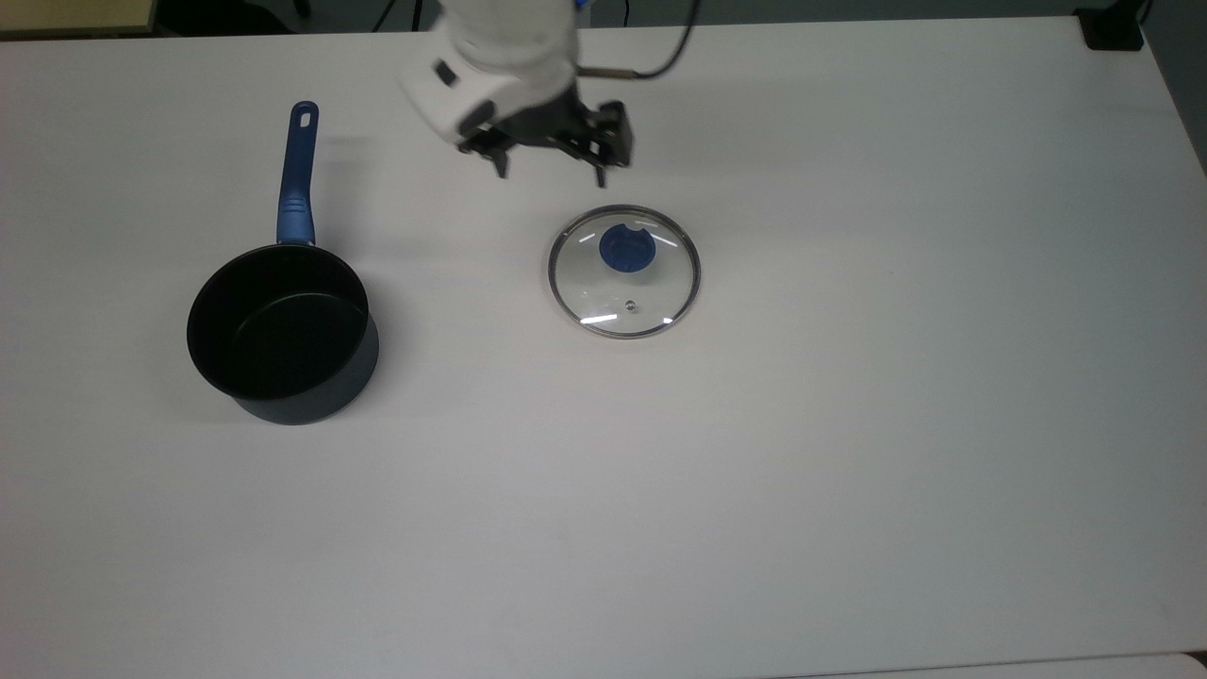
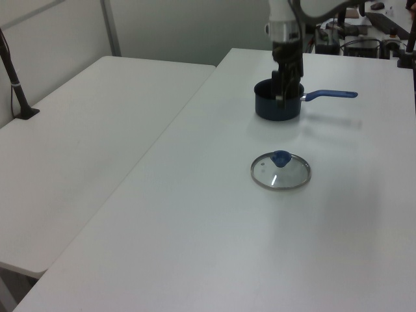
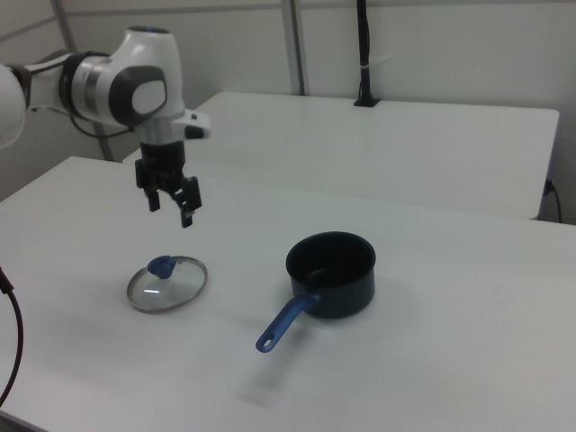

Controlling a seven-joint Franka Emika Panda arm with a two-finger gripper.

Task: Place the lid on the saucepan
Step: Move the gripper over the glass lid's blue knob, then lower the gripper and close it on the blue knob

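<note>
The lid (image 1: 624,272), clear glass with a blue knob (image 1: 627,247), lies flat on the white table (image 1: 849,424). To the top view's left stands the dark saucepan (image 1: 281,335), empty, its blue handle (image 1: 297,174) pointing to the top edge. My gripper (image 1: 550,172) hangs open and empty above the table, just beyond the lid's top-left edge in the top view. In the right view the gripper (image 3: 171,209) hovers above the lid (image 3: 167,283), left of the saucepan (image 3: 331,274). In the left view the gripper (image 2: 281,94) overlaps the saucepan (image 2: 263,107), and the lid (image 2: 281,171) lies nearer.
A second white table (image 2: 97,130) adjoins at the left view's left, with a black clamped post (image 2: 16,84) on it. A black object (image 1: 1113,28) sits at the top view's top right corner. A dark cable (image 3: 11,333) hangs at the right view's lower left.
</note>
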